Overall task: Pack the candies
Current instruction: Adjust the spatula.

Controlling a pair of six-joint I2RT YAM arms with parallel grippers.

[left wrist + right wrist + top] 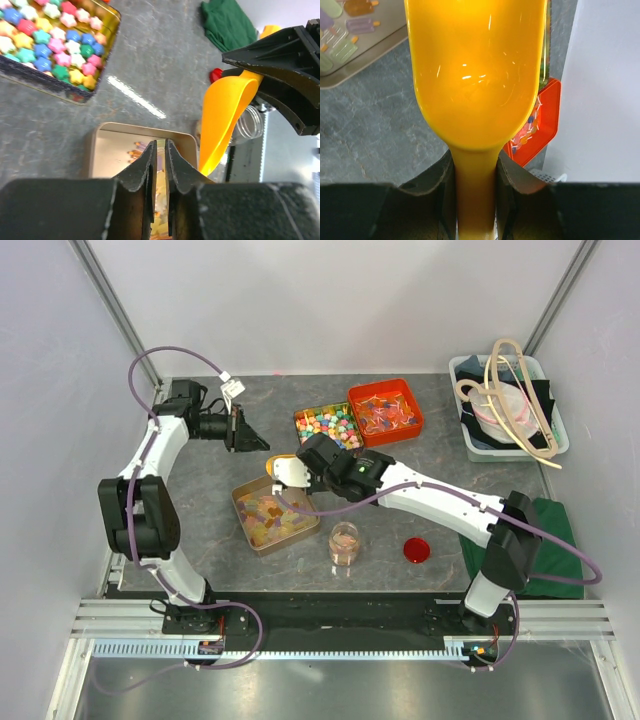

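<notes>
Gripping the orange scoop (475, 75) by its narrow handle in the right hand (303, 470), bowl poised near the upper rim of the tan tin (240, 508), centre-left of the overhead frame. Spotting the candies (275, 520) lying flat inside that tin. Keeping the left hand (248, 435) off at upper left, pinched nearly closed on nothing. Judging those pieces light, thin and slick: better shovelled from underneath than pinched singly. Aiming, presumably, for the clear jar (344, 543) just right of the tin.
</notes>
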